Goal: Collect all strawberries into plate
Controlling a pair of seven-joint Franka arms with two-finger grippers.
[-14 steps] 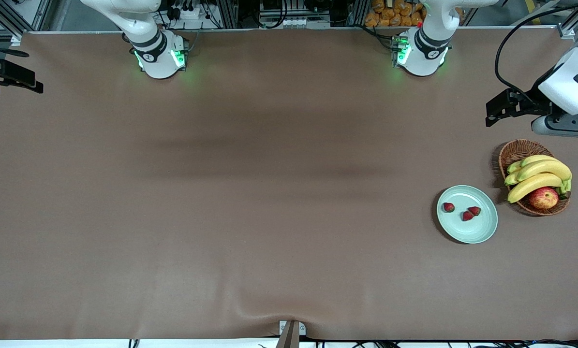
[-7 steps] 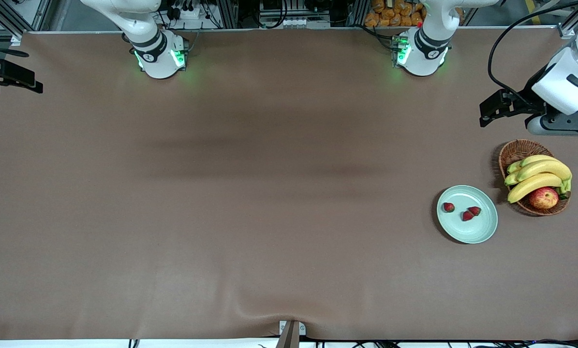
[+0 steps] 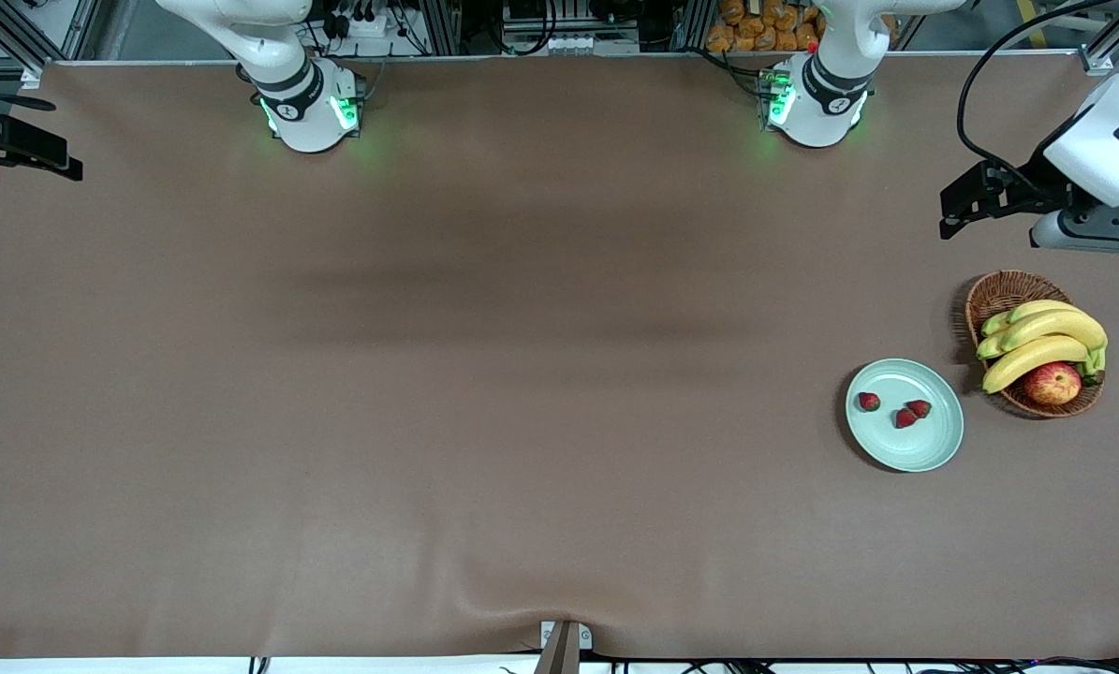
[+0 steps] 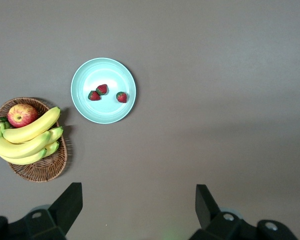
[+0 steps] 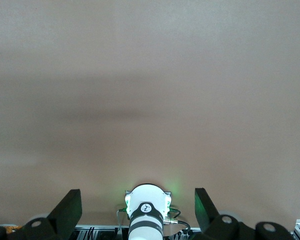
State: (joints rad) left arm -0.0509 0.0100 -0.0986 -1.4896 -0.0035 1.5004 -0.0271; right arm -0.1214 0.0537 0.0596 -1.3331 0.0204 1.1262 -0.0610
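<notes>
Three strawberries (image 3: 869, 402) (image 3: 905, 418) (image 3: 918, 408) lie on the pale mint-green plate (image 3: 924, 449), toward the left arm's end of the table. The left wrist view shows the same plate (image 4: 105, 75) with the berries (image 4: 94, 95) (image 4: 103, 89) (image 4: 122, 97) on it. My left gripper (image 3: 1095, 232) (image 4: 138, 190) hangs high over bare table beside the basket, open, with nothing between its fingers. My right gripper (image 5: 138, 192) waits open and empty, high above its own arm's base (image 5: 147, 210).
A brown wicker basket (image 3: 999, 290) (image 4: 40, 172) stands beside the plate, toward the left arm's end of the table. It holds bananas (image 3: 1046, 342) and a red-yellow apple (image 3: 1052, 383). Brown cloth covers the whole table.
The left hand has barely moved. The strawberries, plate and right arm have not moved.
</notes>
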